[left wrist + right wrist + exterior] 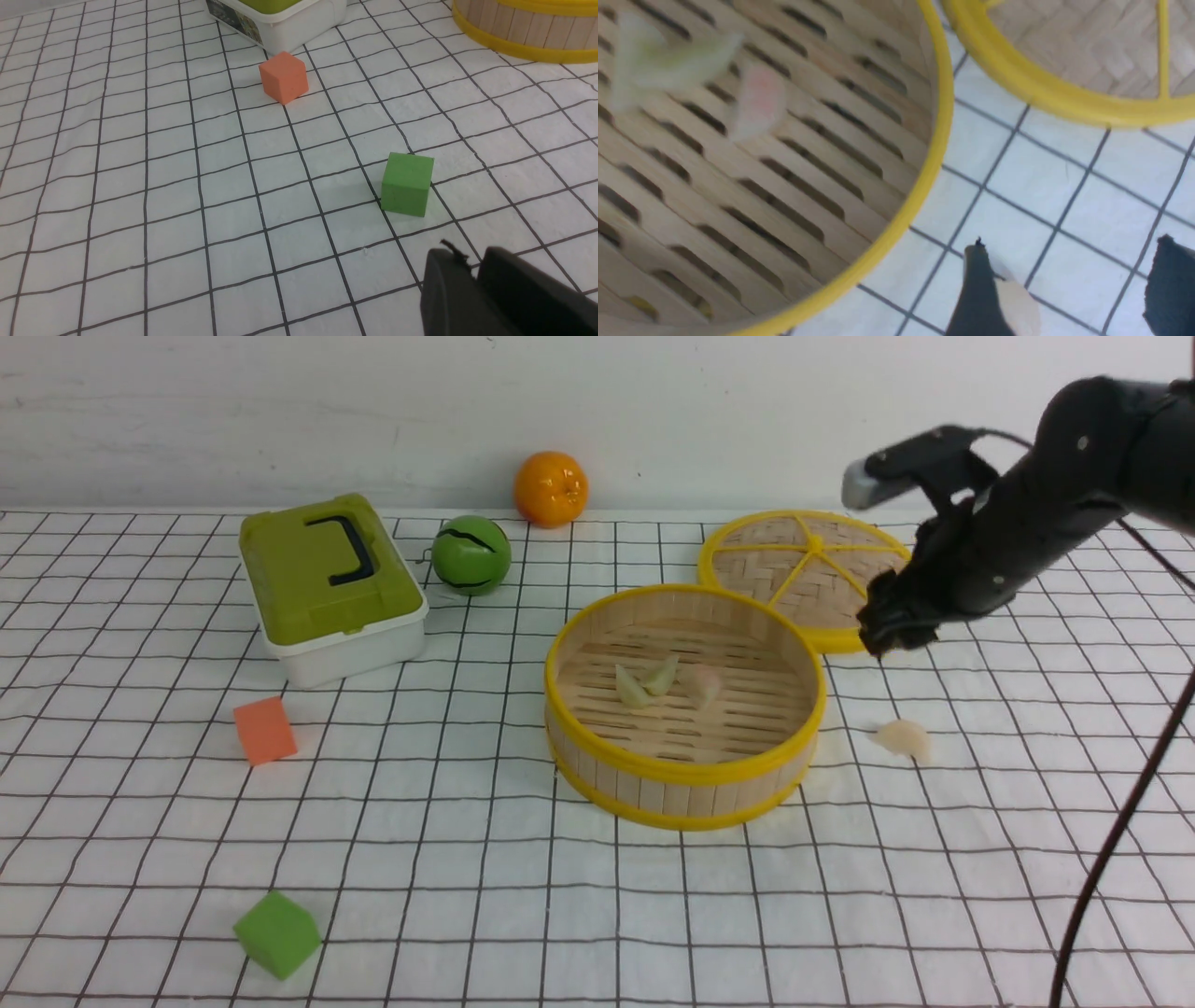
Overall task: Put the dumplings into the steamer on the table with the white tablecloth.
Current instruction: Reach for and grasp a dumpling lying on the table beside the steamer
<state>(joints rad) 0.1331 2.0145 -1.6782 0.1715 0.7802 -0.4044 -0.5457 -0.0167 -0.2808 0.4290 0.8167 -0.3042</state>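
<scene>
Looks light, soft, slick — best to pinch the stray dumpling [902,738] across its plump middle with right gripper [894,633], gaping empty.

Right wrist view: pale translucent crescent dumplings [756,102] blurred. Pinkish-white dumpling [1020,308] partly hidden, cropped by the edge.

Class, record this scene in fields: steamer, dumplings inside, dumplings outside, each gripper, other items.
Steamer: steamer, uncovered, on tablecloth
Inside: two green dumplings, one pink dumpling
Outside: one pale dumpling on the cloth, right of the steamer
Lid: lid lying flat behind the steamer, to its right
Right arm: right gripper open, empty, raised above the pale dumpling
Left arm: left gripper slightly open, empty, near green cube
Other items: orange cube, lidded box, green ball, orange fruit
</scene>
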